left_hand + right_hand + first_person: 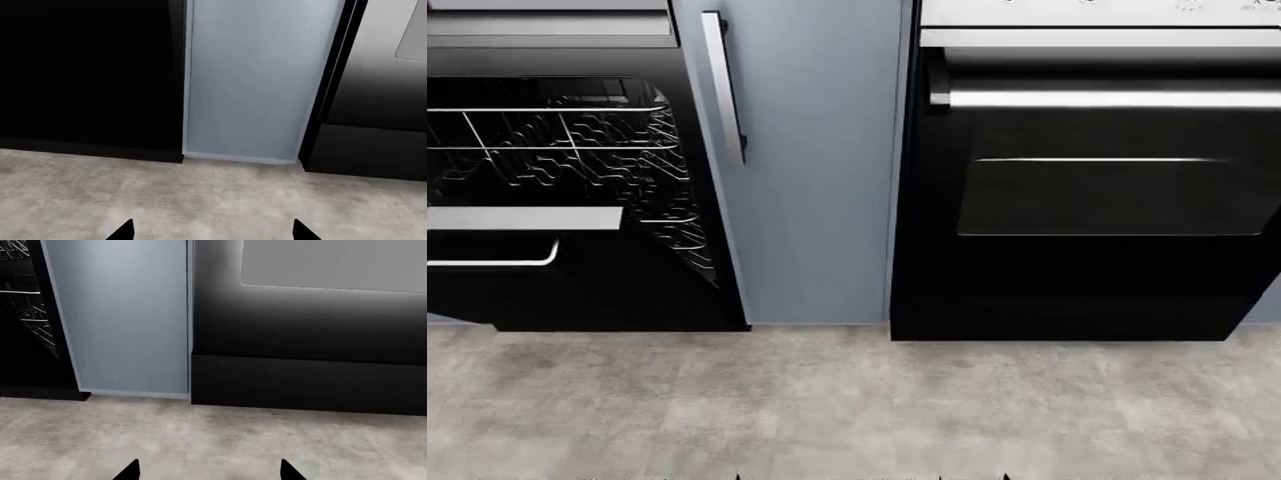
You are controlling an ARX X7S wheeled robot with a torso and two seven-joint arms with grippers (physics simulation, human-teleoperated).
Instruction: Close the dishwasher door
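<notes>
The dishwasher door [587, 290] is a glossy black panel at the left of the head view. Its silver-grey top strip [521, 217] and thin bar handle [491, 263] lean out from the appliance, so the door stands part open, with wire racks [561, 140] visible above it. It fills the black area in the left wrist view [87, 75]. My left gripper [212, 232] is open and empty, low over the floor and apart from the door. My right gripper [208, 472] is open and empty, facing the cabinet and oven base. The racks also show in the right wrist view [23, 295].
A narrow grey-blue cabinet door [814, 170] with a vertical silver handle [723, 85] stands right of the dishwasher. A black oven [1094, 190] with a glass window is further right. Grey stone floor [854, 400] lies in front.
</notes>
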